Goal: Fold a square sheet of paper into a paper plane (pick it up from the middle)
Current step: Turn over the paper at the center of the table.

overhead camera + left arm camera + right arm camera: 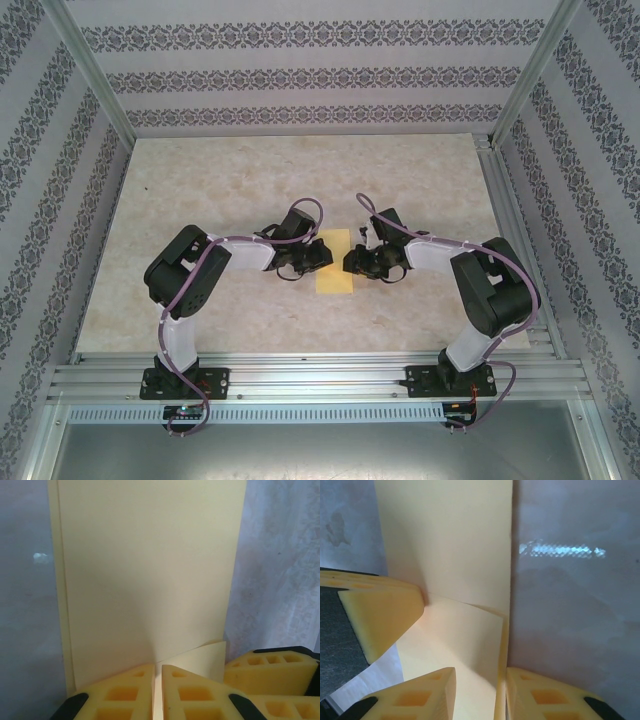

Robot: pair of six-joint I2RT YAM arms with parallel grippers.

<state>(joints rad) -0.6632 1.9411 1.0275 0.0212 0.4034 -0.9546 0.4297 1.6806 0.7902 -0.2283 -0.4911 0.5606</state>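
Lying at the centre of the surface [200,190], the light, floppy sheet [335,262] is pinched edgewise by clenched left jaws; its lifted flap [465,630], judged the best hold, is straddled by parted right jaws.

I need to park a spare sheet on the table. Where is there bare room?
Free: the wide far stretch of table between the paper and the back wall; also the near strip between paper and front rail. Crowded: mid-table, where left gripper and right gripper meet at the paper.
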